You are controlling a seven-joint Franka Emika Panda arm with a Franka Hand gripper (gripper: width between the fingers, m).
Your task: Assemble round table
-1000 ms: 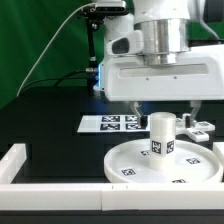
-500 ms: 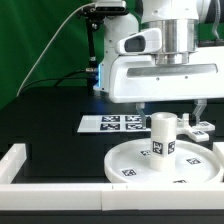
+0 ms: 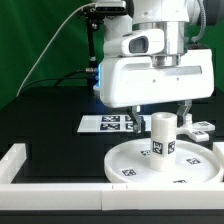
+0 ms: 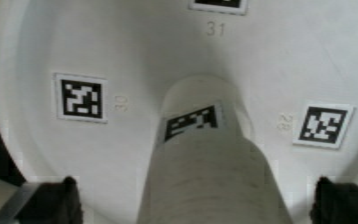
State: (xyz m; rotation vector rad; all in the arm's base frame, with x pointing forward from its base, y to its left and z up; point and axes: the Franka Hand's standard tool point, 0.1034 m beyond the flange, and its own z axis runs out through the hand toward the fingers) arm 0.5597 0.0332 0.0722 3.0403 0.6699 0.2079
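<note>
My end effector (image 4: 197,198) hangs wide open over the disc (image 3: 125,155) — fingers (image 4: 51,200) either side of the leg (image 3: 162,135), which stands upright at the disc's centre. Left to do: the cross foot (image 3: 198,127), loose on the bench (image 3: 50,110) beside the disc.

Green backdrop (image 3: 25,30), perhaps cloth, black tabletop (image 3: 50,115), white border rail (image 3: 60,195) along front
</note>
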